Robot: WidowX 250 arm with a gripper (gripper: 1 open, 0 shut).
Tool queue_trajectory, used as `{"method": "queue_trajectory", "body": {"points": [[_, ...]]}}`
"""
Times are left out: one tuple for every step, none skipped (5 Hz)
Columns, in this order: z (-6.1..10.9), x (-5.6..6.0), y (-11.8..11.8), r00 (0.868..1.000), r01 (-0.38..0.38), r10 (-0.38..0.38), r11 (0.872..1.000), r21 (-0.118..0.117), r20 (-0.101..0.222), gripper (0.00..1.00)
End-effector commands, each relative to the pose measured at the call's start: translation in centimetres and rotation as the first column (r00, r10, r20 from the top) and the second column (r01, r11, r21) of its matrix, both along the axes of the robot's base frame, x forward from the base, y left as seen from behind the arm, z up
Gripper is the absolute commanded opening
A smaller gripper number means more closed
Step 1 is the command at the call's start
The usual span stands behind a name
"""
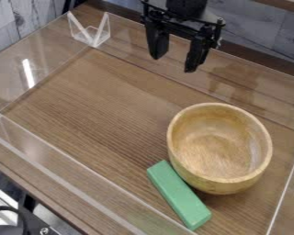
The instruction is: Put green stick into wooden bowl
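Observation:
The green stick (178,194), a flat mint-green block, lies on the wooden table near the front edge, just touching the lower left side of the wooden bowl (220,146). The round tan bowl stands upright at the right, with nothing inside it. My black gripper (172,51) hangs at the top centre, pointing down, well behind both objects. Its fingers are spread apart and hold nothing.
Low clear acrylic walls (39,147) fence the wooden tabletop on the left, front and right. A small clear bracket (88,30) stands at the back left. Bare wood lies between the gripper and the bowl.

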State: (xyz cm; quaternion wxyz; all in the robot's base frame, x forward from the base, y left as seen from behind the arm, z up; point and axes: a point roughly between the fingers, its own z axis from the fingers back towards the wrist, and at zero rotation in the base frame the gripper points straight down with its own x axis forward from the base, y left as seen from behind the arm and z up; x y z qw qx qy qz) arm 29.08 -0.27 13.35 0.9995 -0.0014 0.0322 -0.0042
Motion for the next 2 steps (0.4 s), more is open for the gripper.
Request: {"method": "queue_trajectory", "body": {"points": [[-0.4, -2.1, -0.7, 1.000, -0.003, 0.003, 1.000, 0.001, -0.010, 1.00], [-0.9, -5.0, -1.5, 0.999, -0.038, 0.038, 0.999, -0.009, -0.011, 1.00]]}}
